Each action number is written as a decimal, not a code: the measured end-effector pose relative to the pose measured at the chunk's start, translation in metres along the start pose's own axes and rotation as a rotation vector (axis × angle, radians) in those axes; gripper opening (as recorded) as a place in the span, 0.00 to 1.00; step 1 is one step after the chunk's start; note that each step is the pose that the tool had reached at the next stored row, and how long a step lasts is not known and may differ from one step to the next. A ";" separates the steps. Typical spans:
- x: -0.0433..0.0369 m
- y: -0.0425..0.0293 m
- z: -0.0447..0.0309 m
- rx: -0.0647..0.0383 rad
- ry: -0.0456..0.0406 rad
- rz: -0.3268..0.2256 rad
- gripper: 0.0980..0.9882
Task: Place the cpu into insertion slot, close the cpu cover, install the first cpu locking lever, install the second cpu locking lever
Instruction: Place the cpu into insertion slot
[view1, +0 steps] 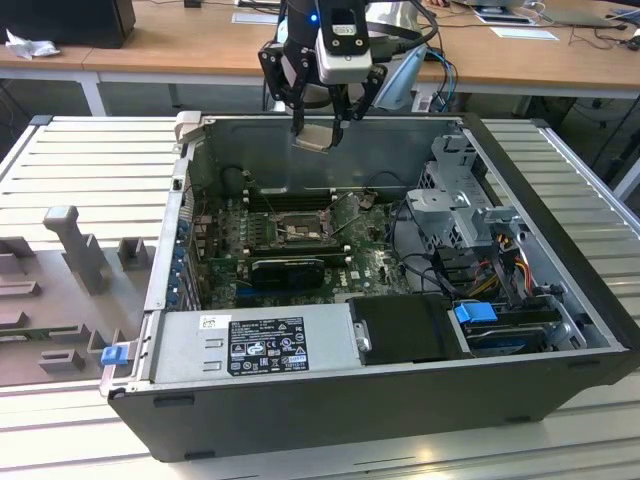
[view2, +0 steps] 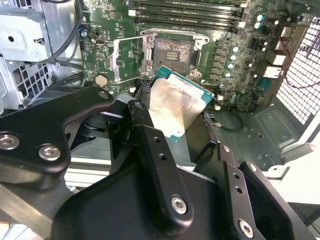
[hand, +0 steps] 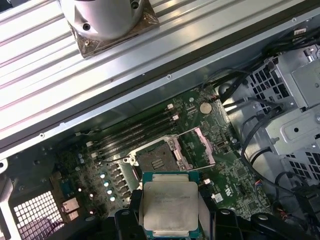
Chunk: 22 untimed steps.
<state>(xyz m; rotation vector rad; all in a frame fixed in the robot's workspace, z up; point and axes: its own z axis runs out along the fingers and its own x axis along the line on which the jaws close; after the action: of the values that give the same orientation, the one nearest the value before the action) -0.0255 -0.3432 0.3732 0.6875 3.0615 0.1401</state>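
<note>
Print is sparse. A black label (view1: 265, 345) crowded with white text and symbols covers the top of the grey power supply (view1: 180, 350), with a small white sticker (view1: 212, 322) just beside it; the lettering is too small to make out. The cpu (hand: 169, 205) carries faint lines of etched text on its pale metal top, and the green motherboard (hand: 225, 170) has a white printed mark near its edge.

The fingers (view2: 147, 132) are clamped on the cpu, one black finger against each of two opposite edges, so the chip spans the gap between them. In the second wrist view the cpu (view2: 175, 102) is tilted, its green border showing around the silver lid.

In the exterior view the cpu (view1: 318, 138) hangs above the open computer case (view1: 313, 400), close to the wall farthest from the camera and well clear of the board below. The insertion slot (hand: 155, 162) lies uncovered beneath it, apart from the chip, its dark contact field exposed. The cpu cover (hand: 202, 150) stands flipped open just beside the slot, hinged at one side. Long black memory slots (hand: 135, 135) run along the other side of the socket. The case rests on a ribbed grey counter (view1: 90, 160)
</note>
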 end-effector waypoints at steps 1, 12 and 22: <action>0.0000 0.0000 0.0000 0.000 -0.0005 0.006 0.48; 0.0036 -0.0019 0.0020 -0.001 -0.0121 0.133 0.48; 0.0038 -0.0027 0.0048 -0.002 -0.0137 0.157 0.48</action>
<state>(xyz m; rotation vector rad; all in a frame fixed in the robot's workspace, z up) -0.0300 -0.3437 0.3683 0.9249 2.9915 0.1372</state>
